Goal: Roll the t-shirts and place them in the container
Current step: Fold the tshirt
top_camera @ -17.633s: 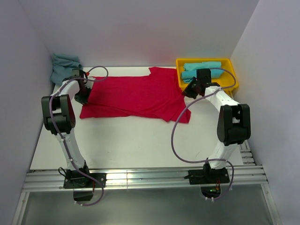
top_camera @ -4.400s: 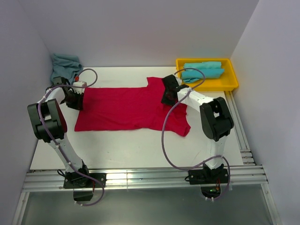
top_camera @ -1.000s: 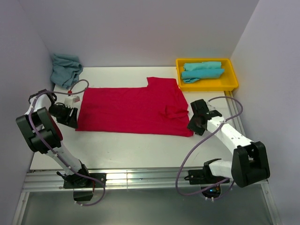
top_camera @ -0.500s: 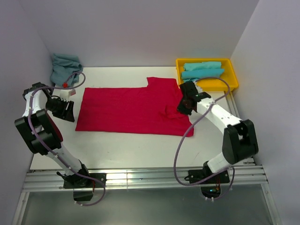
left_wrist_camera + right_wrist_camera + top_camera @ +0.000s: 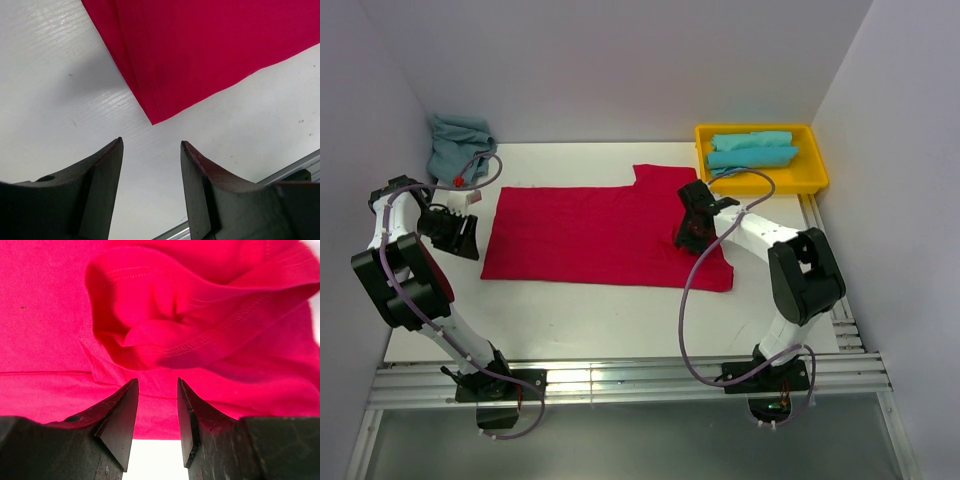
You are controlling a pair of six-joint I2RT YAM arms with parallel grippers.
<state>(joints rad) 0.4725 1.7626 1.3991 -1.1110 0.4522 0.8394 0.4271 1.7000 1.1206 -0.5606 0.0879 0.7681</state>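
Red t-shirt (image 5: 590, 228) lies flat mid-table. My left gripper (image 5: 151, 143) stands wide and empty beside its corner. My right gripper (image 5: 157, 382), narrowly parted and empty, is over the bunched sleeve (image 5: 200, 330). I judge I should pinch only the sleeve's top layer and fold it inward flat.

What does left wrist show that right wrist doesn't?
Left wrist only: a flat corner of the bright red cloth t-shirt, a wide stretch of bare white table, a strip of metal rail, and the left gripper open over the table just off that corner.
Right wrist only: a bunched, stitched fold of the shirt, with the right gripper open just short of it, over flat red cloth.
Both: the same red shirt, some white table, and an open, empty gripper.
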